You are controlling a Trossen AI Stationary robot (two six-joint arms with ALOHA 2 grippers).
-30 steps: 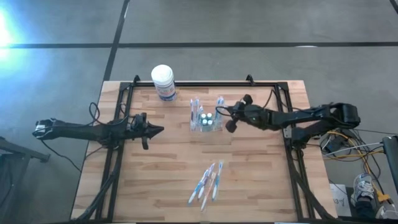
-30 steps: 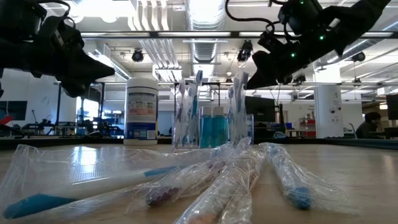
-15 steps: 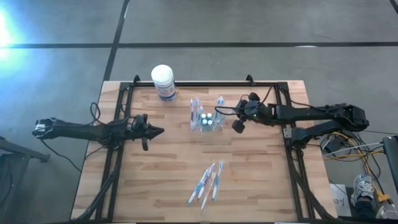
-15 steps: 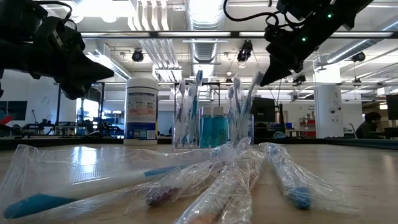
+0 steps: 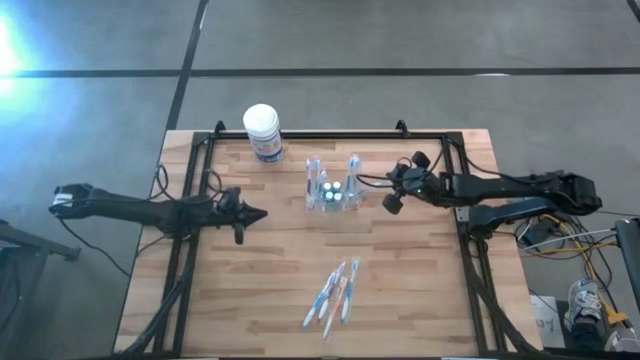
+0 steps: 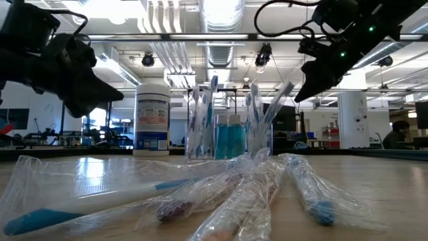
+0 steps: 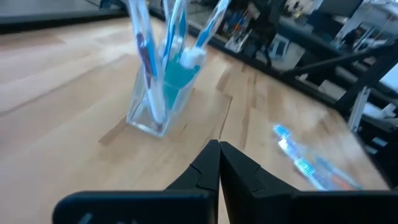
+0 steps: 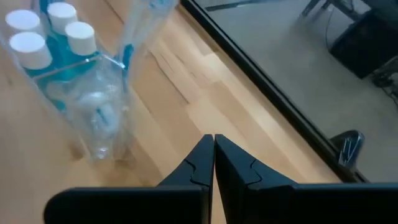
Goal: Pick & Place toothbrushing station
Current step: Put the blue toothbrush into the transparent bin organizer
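The toothbrushing station (image 5: 331, 187) is a clear plastic holder standing on its base at the table's middle. It holds wrapped toothbrushes (image 6: 204, 107) at both ends and small blue bottles with white caps (image 8: 37, 37) between them. My right gripper (image 5: 388, 192) is shut and hangs above the table just right of the holder, slanting down, apart from it. My left gripper (image 5: 262, 212) is shut and hovers left of the holder, pointing toward it. Both wrist views show shut fingertips, the left gripper (image 7: 219, 144) and the right gripper (image 8: 213, 138), with nothing between them.
A white tub with a blue label (image 5: 263, 131) stands at the far left of the table. Several wrapped toothbrushes (image 5: 335, 293) lie loose near the front edge. A black frame (image 5: 465, 230) runs along the table's sides and far edge.
My right gripper has drawn back from the holder's right end toward the table's right edge and tipped more downward, staying shut. A wrapped toothbrush in the holder's right end now leans to the right. The holder has stayed in place.
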